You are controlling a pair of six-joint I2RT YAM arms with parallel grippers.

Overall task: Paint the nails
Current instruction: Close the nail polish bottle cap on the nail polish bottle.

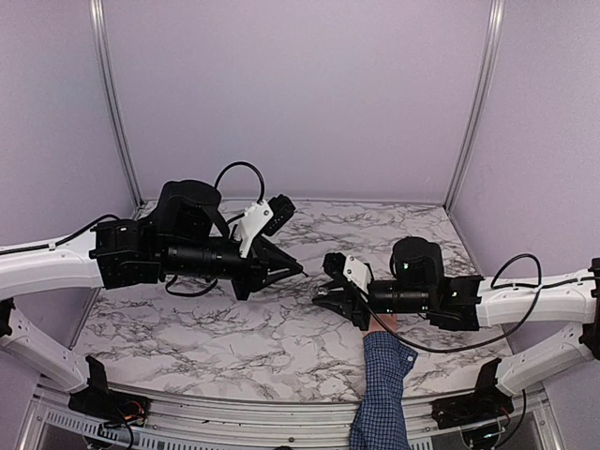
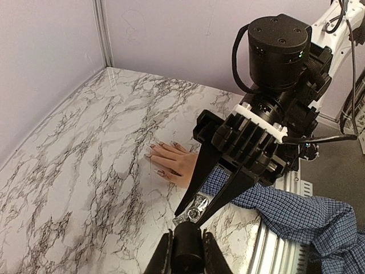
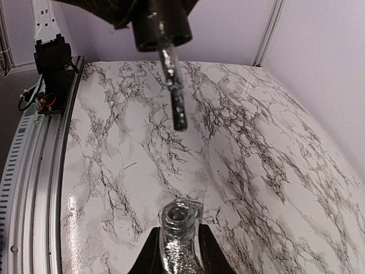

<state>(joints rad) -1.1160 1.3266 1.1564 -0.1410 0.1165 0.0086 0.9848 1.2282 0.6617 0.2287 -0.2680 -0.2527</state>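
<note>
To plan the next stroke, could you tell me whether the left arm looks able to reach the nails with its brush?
Probably yes: the left fingers hold the brush and the nails lie uncovered facing it, though the right fingers, holding the bottle, hang close over the hand, so room looks tight.

Table (image 1: 234,337) was one of those white marble-look tops, dark grey veins all over, pretty glossy, with a metal rail (image 1: 281,412) along the near edge. Lying flat on it, right of the middle, was a pale hand (image 2: 174,160), palm down, fingers spread, nails (image 2: 155,145) up. Its blue checked sleeve (image 2: 296,214) trailed back over the near edge.
</note>
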